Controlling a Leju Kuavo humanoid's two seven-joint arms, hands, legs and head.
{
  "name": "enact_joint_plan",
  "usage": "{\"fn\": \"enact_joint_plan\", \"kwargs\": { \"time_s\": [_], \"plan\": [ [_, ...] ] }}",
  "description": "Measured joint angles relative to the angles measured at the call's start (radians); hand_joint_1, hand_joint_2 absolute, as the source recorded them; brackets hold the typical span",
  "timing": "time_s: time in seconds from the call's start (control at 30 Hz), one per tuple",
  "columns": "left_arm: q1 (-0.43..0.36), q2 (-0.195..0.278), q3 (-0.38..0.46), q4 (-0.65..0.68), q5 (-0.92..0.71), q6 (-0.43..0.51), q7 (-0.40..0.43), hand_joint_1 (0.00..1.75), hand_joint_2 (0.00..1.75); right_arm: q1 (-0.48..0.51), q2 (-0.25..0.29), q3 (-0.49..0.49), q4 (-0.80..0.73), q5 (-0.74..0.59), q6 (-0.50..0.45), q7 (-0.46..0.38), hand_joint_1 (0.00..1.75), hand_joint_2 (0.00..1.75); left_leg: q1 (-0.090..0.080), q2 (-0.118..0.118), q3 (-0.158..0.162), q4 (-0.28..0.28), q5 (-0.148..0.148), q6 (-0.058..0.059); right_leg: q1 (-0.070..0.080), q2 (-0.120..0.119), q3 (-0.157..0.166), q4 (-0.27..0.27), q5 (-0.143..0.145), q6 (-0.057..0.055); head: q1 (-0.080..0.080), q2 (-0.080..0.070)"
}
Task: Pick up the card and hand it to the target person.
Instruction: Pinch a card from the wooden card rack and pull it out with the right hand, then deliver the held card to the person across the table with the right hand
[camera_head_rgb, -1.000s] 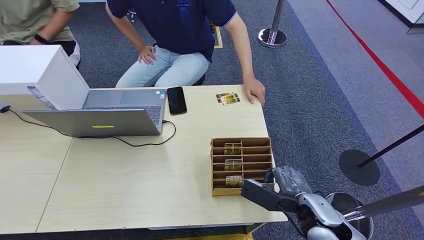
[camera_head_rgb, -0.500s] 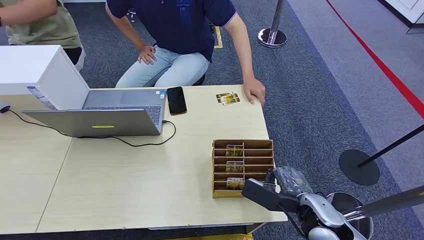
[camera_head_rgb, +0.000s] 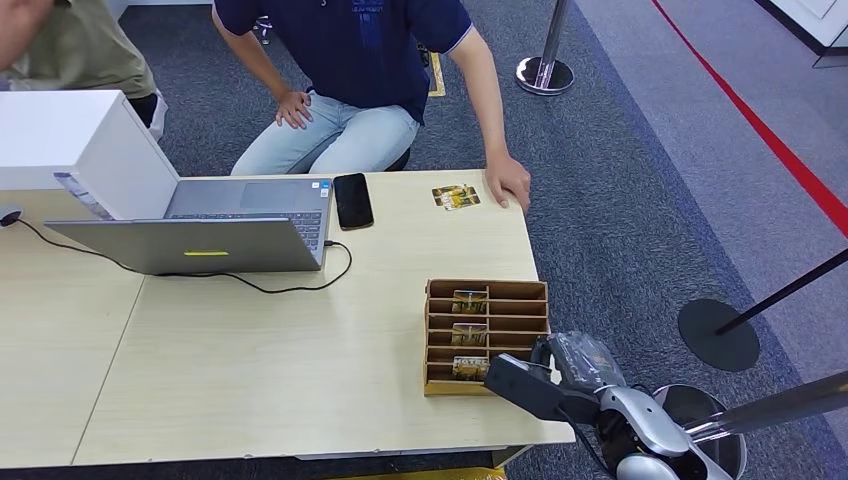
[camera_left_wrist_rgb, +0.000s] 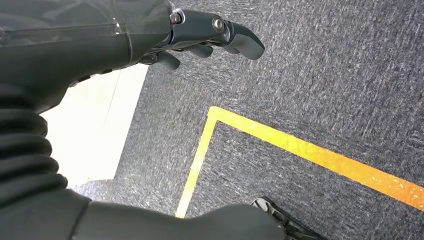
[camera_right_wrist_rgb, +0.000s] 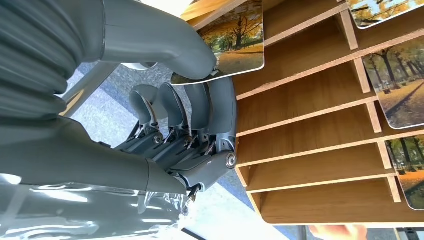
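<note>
Right wrist view: my thumb and fingers pinch a card at the wooden rack

Right wrist view shows my right hand (camera_right_wrist_rgb: 190, 125) pinching the card (camera_right_wrist_rgb: 232, 42) by its corner, thumb on the printed face and fingers (camera_right_wrist_rgb: 220, 110) curled beneath it, at the nearest slot of the wooden card rack (camera_right_wrist_rgb: 310, 125). The card is glossy with rounded corners and a white border, printed with an autumn scene: yellow-orange trees over leaf-strewn ground. A small line of print runs along the edge beside my thumb, too tiny to read. More cards (camera_right_wrist_rgb: 395, 90) with the same autumn picture lie in other slots.

From the head view, my right hand (camera_head_rgb: 525, 385) sits at the table's (camera_head_rgb: 250, 370) near right corner, touching the rack (camera_head_rgb: 487, 335) on its near side, where the card (camera_head_rgb: 468, 368) lies in the closest row. The rack stands beside the table's right edge. Two loose cards (camera_head_rgb: 456, 196) lie by the far edge, just beside a seated person's hand (camera_head_rgb: 508, 182). A black phone (camera_head_rgb: 353, 200) lies beside an open grey laptop (camera_head_rgb: 200, 232) whose yellow sticker is unreadable; a black cable (camera_head_rgb: 290, 285) loops from it. A white box (camera_head_rgb: 70, 140) stands at the far left.

My left hand (camera_left_wrist_rgb: 200, 37) hangs over grey carpet with a yellow tape line (camera_left_wrist_rgb: 310, 155), fingers loosely apart, holding nothing.
</note>
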Motion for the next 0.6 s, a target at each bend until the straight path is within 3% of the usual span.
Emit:
{"fn": "enact_joint_plan", "kwargs": {
  "time_s": [0.27,0.6],
  "plan": [
    [0.000,-0.001,0.000,0.000,0.000,-0.002,-0.002,0.00,1.75,-0.038,-0.001,0.024,-0.013,-0.012,-0.089,-0.001,1.33,1.75,0.000,0.000,0.000,0.000,0.000,0.000,0.000,0.000,0.000,0.000,0.000,0.000,0.000,0.000],
    [0.000,-0.001,0.000,0.000,-0.019,-0.012,-0.002,0.00,1.75,-0.159,-0.017,0.105,-0.093,0.075,-0.334,-0.047,1.33,1.75,0.000,0.000,0.000,0.000,0.000,0.000,0.000,0.000,0.000,0.000,0.000,0.000,0.000,0.000]
  ]
}}
